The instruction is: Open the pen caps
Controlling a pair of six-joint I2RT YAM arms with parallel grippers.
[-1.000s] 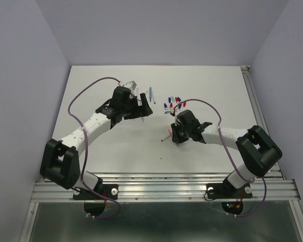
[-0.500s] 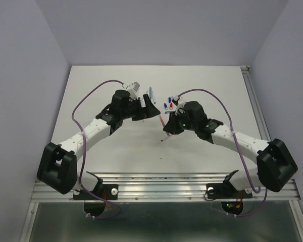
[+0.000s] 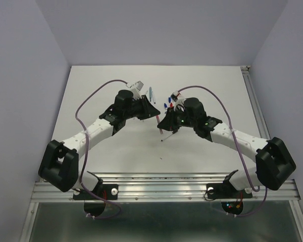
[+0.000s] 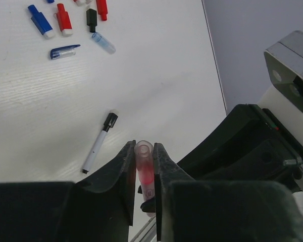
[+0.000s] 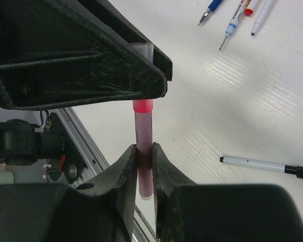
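Two sets of jaws share one red pen [image 5: 143, 121] above the tabletop [image 4: 156, 85]: our right jaws pinch its barrel, our left jaws clamp its cap [image 4: 143, 160]. Next, we judge, a straight pull apart. Farther off lie loose pen caps [image 4: 64, 20].
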